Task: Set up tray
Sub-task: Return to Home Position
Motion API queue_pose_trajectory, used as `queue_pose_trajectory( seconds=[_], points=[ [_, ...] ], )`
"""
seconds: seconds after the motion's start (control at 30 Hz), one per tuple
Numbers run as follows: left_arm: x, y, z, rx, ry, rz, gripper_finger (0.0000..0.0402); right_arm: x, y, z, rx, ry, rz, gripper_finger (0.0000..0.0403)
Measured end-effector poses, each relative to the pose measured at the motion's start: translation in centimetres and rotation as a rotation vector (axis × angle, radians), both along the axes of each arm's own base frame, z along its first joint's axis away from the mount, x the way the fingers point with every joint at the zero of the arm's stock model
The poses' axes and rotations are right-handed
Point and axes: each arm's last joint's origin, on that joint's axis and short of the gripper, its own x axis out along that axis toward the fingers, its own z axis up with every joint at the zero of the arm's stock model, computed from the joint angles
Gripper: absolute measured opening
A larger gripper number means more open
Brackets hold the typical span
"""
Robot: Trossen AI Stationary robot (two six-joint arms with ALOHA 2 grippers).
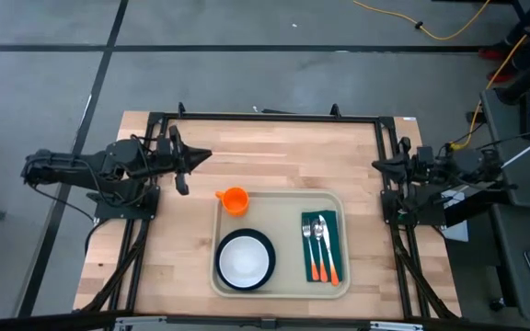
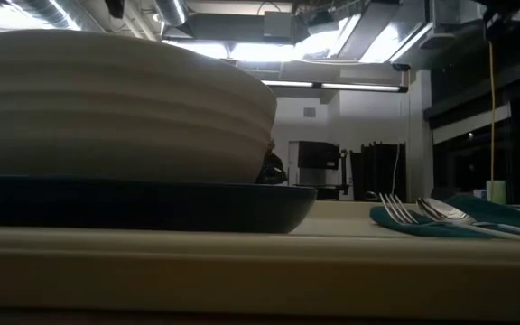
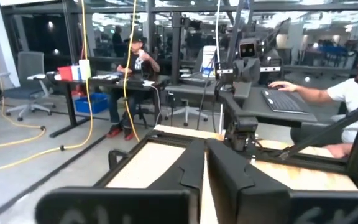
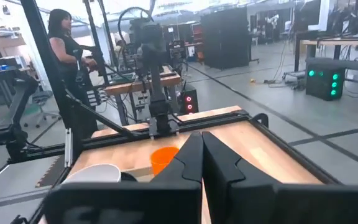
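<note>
Resting on the lower middle of the wooden bench (image 1: pixel 173 248), the cream tray (image 1: pixel 288 241) lies fully laid. A dark teal plate (image 1: pixel 245 260) sits in the tray's left half with a white bowl (image 2: pixel 116 99) on it. An orange cup (image 1: pixel 235 199) stands upright in the corner above the plate, its handle pointing out to the left. A green napkin (image 1: pixel 319 246) lies flat in the tray's right half. On it, side by side, are a fork (image 1: pixel 308 248), a spoon (image 1: pixel 319 246) and a knife (image 1: pixel 331 250), orange handles toward the near edge of the bench.

Both arms are well apart from the tray. The left pincer (image 1: pixel 196 156) hangs over the bench's far left part, pointing inward; its wrist view shows the two dark fingers clenched together with nothing between them. The right pincer (image 1: pixel 378 165) hangs at the bench's right edge beside the black frame (image 1: pixel 274 118), likewise clenched and empty.

Beyond the bench, the wrist views show people at desks in the room.
</note>
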Motion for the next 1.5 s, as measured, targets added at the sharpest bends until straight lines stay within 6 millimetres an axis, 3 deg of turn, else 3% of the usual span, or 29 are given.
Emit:
queue_pose_trajectory(
  seconds=[0.17,0.3,0.83,1.13,1.5],
  points=[
    [-0.2,0.1,-1.1,-0.033,0.019,-0.007,0.0002,-1.0,-0.4,-2.0,-0.020,-0.028,-0.002,0.0002],
    [-0.3,0.3,-2.9,-0.067,0.047,-0.011,0.0001,-0.6,-0.2,-3.2,-0.057,0.060,0.007,0.0002],
    [-1.5,0.9,-10.5,-0.161,0.062,-0.052,0.0001,0.8,0.6,-5.8,-0.025,0.108,0.104,0.0000],
    [-3.5,1.4,-11.4,-0.128,0.065,0.032,0.0001,2.7,1.4,-8.9,-0.015,0.090,0.089,0.0000],
    [-5.3,1.3,-11.0,-0.099,-0.016,0.020,0.0001,3.8,1.8,-10.6,0.013,0.014,0.075,0.0001]
  ],
)
